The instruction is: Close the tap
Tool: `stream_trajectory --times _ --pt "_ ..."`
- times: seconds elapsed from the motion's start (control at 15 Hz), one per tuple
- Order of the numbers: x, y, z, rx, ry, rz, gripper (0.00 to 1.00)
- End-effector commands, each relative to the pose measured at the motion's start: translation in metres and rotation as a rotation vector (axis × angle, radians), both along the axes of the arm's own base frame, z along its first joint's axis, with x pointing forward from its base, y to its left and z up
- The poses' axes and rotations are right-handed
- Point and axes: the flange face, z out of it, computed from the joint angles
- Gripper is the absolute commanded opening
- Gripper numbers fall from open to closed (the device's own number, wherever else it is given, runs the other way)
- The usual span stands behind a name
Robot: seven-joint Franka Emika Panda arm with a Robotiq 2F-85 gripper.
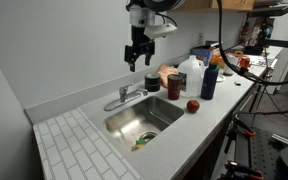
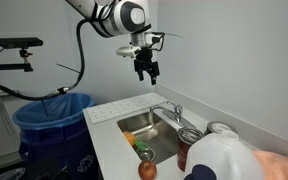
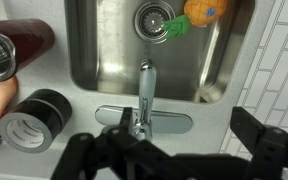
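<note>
White counter (image 1: 79,103), steel sink (image 1: 144,118). Tap (image 3: 144,95) at sink's 6 o'clock rim in wrist view, spout toward 12. Pincer (image 1: 137,58) spread wide, empty, hovering well above tap. No contact yet; judged: descent, closing stroke both pending.

The tap (image 1: 125,96) (image 2: 170,110) (image 3: 144,92) is a small, shiny silver faucet that stands upright on the white bench (image 1: 202,124) at the back rim of the steel sink (image 1: 134,122), between the basin and the wall. From above in the wrist view, its flat oval base plate lies on the bench just behind the rim, and its low, slightly curved spout reaches straight out over the basin. The short lever handle sits over the base, roughly in line with the spout; its exact tilt cannot be told.
</note>
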Motion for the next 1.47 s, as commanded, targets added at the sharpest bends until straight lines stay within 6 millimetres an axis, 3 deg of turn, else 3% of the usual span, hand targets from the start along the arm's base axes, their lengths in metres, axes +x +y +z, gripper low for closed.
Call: stream_trajectory --times 0.0,0.6,0.67,1.4 --pt "-0.022 0.004 0.012 0.015 -0.016 -0.004 1.00" --pt "-0.040 0.006 0.029 0.030 -0.043 -0.006 1.00" --pt "-0.030 0.007 0.024 0.011 -0.027 0.011 1.00" --pt "-0.033 0.006 0.024 0.011 -0.026 0.010 1.00"
